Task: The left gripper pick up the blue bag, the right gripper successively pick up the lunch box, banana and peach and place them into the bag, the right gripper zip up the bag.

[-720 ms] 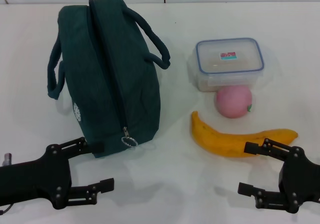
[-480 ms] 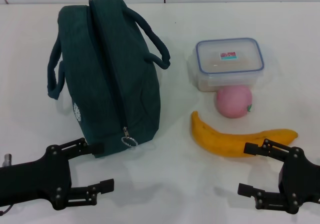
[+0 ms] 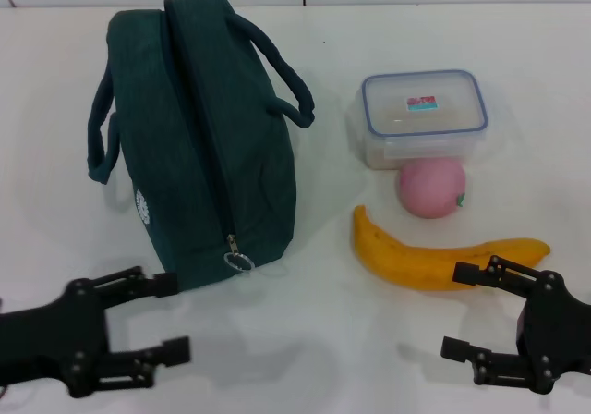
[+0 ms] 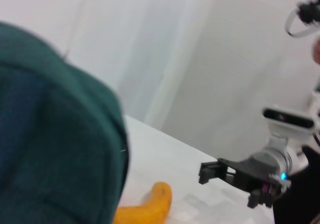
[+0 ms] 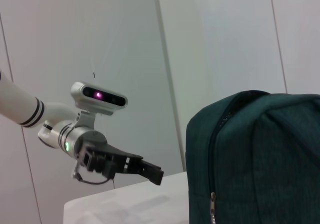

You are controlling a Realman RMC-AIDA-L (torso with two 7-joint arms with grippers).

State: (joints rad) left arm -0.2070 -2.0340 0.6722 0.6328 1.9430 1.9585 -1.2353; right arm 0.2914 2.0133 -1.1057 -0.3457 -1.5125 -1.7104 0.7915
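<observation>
Nothing was packed yet. The blue bag (image 3: 199, 137) sat unzipped on the bench just beyond the open, empty left tool (image 3: 159, 314). Lunch box (image 3: 423, 116), peach (image 3: 430, 188) and banana (image 3: 434, 257) lay beyond the open right tool (image 3: 467, 310).

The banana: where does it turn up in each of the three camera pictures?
Head view: the banana lies on the table, right of the blue bag, in front of the peach.
Left wrist view: its tip shows beside the bag.
Right wrist view: not visible.
Shared landmark: the blue bag.
</observation>
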